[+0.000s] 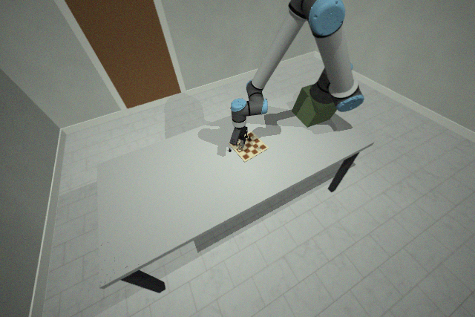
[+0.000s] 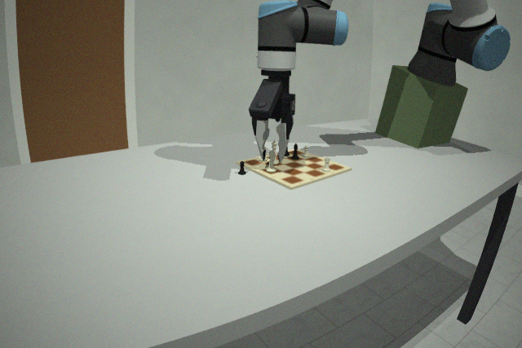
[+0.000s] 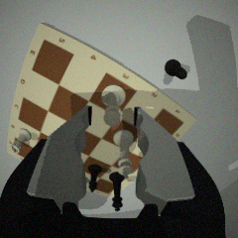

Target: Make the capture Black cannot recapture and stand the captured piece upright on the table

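The arm is posed over the near-left corner of the chessboard (image 2: 294,180), which lies flat on the grey surface (image 2: 168,230). The gripper (image 2: 272,155) is pointed straight down. The jaws are partly open and lowered to either side of a tall white piece (image 2: 272,152). That piece is seen standing upright with its base on the board. A gap shows on both sides in the wrist view, so nothing is gripped. In that view the same white piece (image 3: 113,99) is framed between the two grey fingers. A second white piece (image 3: 125,149) and two black pieces (image 3: 116,188) are seen lower in the picture, between the finger bodies.

A black pawn (image 2: 241,167) is stood upright on the surface just beside the board's left edge, off the squares and not touching the board. In the wrist view it is seen past the numbered edge (image 3: 175,69). Which square the jaws are over cannot be told.

Further back on the board a black piece (image 2: 295,151) and a small white piece (image 2: 306,151) are upright. A white piece (image 2: 326,164) is upright near the right side. The arm is mounted on a green block (image 2: 417,112) at the far right of the surface.
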Controlling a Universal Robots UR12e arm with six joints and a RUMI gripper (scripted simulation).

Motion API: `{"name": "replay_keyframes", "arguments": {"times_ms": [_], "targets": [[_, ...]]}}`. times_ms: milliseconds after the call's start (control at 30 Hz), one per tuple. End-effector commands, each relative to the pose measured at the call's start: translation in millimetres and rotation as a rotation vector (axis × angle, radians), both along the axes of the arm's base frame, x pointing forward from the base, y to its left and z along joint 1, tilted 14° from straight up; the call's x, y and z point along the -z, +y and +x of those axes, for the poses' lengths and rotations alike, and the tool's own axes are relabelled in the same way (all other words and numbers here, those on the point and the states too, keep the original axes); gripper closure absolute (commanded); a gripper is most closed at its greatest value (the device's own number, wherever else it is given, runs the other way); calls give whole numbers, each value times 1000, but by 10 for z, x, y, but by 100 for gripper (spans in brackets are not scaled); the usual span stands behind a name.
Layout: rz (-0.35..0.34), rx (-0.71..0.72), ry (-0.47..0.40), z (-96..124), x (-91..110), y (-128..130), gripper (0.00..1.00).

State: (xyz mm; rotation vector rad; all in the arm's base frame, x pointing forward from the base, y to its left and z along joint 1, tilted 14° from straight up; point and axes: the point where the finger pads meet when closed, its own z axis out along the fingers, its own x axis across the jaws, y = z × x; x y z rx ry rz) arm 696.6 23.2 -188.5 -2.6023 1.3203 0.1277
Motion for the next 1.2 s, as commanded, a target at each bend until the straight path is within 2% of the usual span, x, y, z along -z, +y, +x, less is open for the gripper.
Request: {"name": "replay_keyframes", "arguments": {"times_ms": [0, 1133, 1167], "targets": [[0, 0, -1, 8, 24, 4, 75], [0, 0, -1, 8, 24, 4, 75], [0, 0, -1, 8, 24, 4, 100]]}}
